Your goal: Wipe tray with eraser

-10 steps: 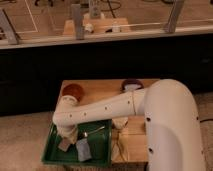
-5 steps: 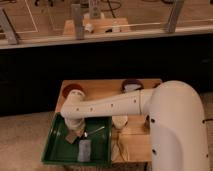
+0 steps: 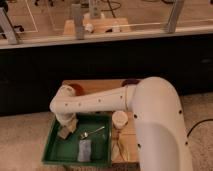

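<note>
The tray (image 3: 56,150) is a dark green rectangle with a raised rim, and it sits at the front left of the wooden tabletop (image 3: 102,86). The eraser (image 3: 63,133) is a small, flat, grey-brown block held over the tray's back left corner, close to the left wall. The white arm reaches across from the right and bends down over that corner. Its tool (image 3: 70,125) is just above and beside the eraser, holding it. The tool is closed, pinching the block.

A larger blue-grey pad (image 3: 85,150) lies nearer the front of the tray, apart from the eraser. A metal spoon (image 3: 93,132) rests slantwise between them, toward the right wall. A white cup (image 3: 120,120) stands on the tabletop just beside the tray's right rim.
</note>
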Controlling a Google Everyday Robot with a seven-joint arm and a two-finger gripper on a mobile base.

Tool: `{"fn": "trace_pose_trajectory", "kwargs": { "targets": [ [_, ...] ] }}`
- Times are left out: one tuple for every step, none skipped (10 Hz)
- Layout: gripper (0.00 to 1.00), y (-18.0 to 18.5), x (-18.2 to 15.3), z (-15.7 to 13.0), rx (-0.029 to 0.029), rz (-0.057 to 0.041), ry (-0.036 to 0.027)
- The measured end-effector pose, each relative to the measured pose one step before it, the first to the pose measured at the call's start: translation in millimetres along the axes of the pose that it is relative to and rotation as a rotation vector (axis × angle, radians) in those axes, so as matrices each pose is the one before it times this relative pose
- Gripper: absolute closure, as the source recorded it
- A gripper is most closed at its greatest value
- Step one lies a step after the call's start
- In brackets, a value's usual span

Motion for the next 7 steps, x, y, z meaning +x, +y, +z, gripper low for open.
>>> {"fn": "trace_pose_trajectory", "kwargs": {
  "targets": [
    [1.0, -3.47, -6.48, -2.02, 0.01219, -0.01584, -0.00817],
    [1.0, -1.18, -7.85, -1.03, 0.00706, -0.01319, -0.00809],
    [1.0, -0.16, -10.89, 0.28, 0.00461, -0.01902, -0.01082],
    [1.0, 2.08, -10.51, 0.76, 0.00232, -0.01431, -0.01142],
    [1.0, 3.86, -9.62, 2.59, -0.00228, -0.00646, -0.01045],
    [1.0, 5.1, -11.01, 5.21, -0.00531, -0.00378, -0.01225],
    [1.0, 5.32, -5.36, 3.2, -0.00259, 0.00205, -0.00744]
  ]
}}
